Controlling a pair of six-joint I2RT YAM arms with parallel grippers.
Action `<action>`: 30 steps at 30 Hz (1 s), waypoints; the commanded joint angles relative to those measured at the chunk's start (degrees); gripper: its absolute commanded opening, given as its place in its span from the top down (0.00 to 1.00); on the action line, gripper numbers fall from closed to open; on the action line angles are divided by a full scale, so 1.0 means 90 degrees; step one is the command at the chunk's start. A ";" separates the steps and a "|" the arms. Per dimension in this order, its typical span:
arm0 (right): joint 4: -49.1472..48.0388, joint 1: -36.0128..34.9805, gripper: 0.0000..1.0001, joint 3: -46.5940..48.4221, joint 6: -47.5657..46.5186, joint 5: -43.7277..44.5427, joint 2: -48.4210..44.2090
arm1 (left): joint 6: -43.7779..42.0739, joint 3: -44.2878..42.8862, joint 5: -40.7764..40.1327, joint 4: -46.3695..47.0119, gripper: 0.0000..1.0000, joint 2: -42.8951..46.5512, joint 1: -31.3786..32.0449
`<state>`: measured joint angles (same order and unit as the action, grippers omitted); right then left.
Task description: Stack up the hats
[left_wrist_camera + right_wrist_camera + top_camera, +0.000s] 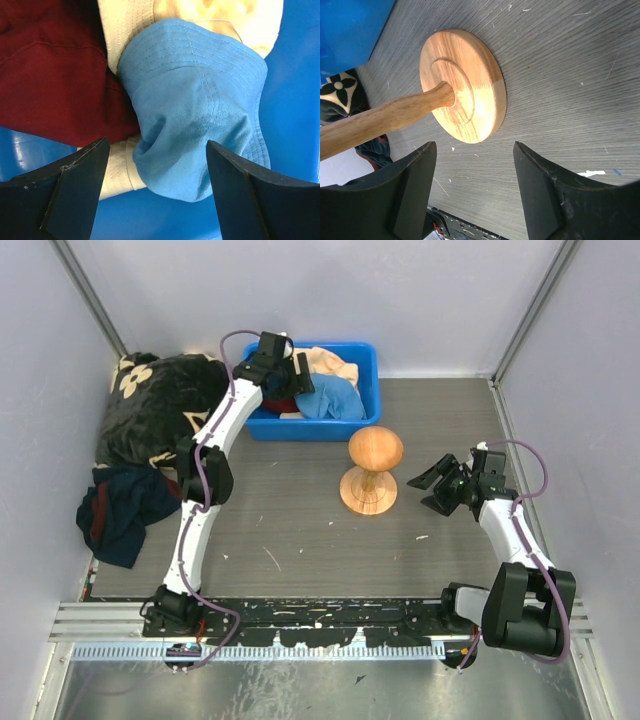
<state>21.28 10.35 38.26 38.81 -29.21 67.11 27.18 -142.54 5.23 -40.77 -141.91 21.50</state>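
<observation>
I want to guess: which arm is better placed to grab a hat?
Left. The left gripper hangs open over the blue hat in the bin; the right gripper faces the wooden stand.

Cloth hats (200, 100), glossy plastic bin (310, 428), smooth wooden stand (372, 475).

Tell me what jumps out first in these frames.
The blue bin at the table's far edge, stuffed with hats: light blue hat, dark red hat and cream hat, the left gripper open right above them. Mid-table stands a bare wooden stand, the right gripper open beside it.
</observation>
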 commanded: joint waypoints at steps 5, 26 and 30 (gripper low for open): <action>-0.0018 0.0063 0.31 0.0283 -0.0156 -0.0051 0.0002 | 0.0327 -0.0143 -0.0206 0.0567 0.28 -0.0154 0.0113; 0.0466 0.0146 0.30 0.1679 -0.0756 0.0418 0.0106 | 0.3965 -0.0600 0.3178 0.0925 1.00 0.0914 -0.0881; 0.0525 0.0171 0.29 0.1923 -0.0836 0.0498 0.0113 | 0.4693 -0.0558 0.3864 0.1414 1.00 0.1269 -0.0869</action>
<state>25.58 11.44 51.90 33.56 -26.35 68.14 60.34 -146.17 29.12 -35.97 -138.06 12.45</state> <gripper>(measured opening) 0.703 0.023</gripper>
